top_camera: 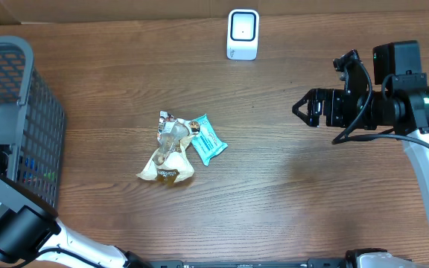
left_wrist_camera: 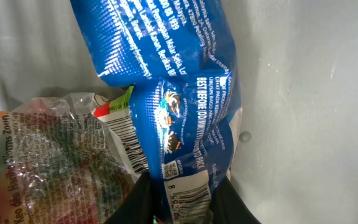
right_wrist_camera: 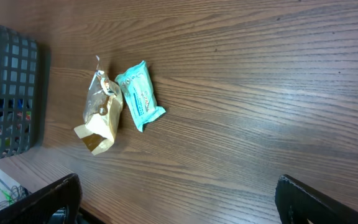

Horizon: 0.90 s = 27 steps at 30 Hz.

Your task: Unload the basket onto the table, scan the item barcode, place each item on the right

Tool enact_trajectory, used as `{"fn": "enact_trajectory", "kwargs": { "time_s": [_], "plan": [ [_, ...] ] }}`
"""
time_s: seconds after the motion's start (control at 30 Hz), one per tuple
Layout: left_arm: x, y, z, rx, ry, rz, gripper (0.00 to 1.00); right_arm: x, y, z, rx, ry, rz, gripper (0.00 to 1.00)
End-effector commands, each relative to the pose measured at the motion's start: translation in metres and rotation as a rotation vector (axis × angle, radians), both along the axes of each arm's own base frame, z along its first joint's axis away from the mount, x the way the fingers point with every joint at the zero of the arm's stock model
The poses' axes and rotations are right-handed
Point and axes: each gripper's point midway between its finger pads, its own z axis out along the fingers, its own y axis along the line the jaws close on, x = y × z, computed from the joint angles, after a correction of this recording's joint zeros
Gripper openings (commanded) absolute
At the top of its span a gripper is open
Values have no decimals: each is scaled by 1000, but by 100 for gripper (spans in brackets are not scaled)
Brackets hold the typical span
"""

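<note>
Worktop: brown wood-grain worktop (top_camera: 289, 193), with a grey plastic mesh basket (top_camera: 21, 52) at its left edge.
Scanner: white box-shaped barcode scanner (top_camera: 243, 33), upright near the far edge.
Item: blue foil snack packet (left_wrist_camera: 166, 81), inside the basket.
Left gripper (left_wrist_camera: 182, 205): jaws pinching the packet's barcode end.
Right gripper (top_camera: 298, 108): jaws wide, empty.
Loose: teal plastic packet (top_camera: 208, 139) touching a clear golden bag (top_camera: 168, 152), mid-worktop.

You are looking at a mock shop checkout that is doubling as a robot test bench. A wood-grain table (top_camera: 289, 193) is carrying a white barcode scanner (top_camera: 243, 33) at 12 o'clock and a grey shopping basket (top_camera: 43, 126) at 9 o'clock, with a printed blue packet (left_wrist_camera: 166, 81) lying inside it. Near the centre, snack packets (top_camera: 177, 152) are lying loose. A robot arm (top_camera: 415, 104) is reaching in from 3 o'clock, and plain cardboard (top_camera: 125, 9) is lining the edge at 11 o'clock.
</note>
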Motion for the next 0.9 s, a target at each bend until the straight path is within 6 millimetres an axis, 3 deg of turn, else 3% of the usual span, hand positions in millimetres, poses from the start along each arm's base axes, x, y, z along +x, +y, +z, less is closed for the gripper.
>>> {"fn": "enact_trajectory", "kwargs": {
  "time_s": [0.0, 0.33, 0.57, 0.87],
  "plan": [
    [-1, -29, -22, -123, 16, -66, 8, -1, 3, 1, 8, -4, 10, 100],
    [13, -47, -22, -140, 29, -157, 4, -1, 3, 1, 9, -4, 10, 100],
    [30, -55, -20, -173, -53, -248, 4, -1, 3, 1, 9, -4, 10, 100],
    [56, -54, 7, -174, -160, -397, 4, -1, 3, 1, 9, -4, 10, 100]
  ]
}}
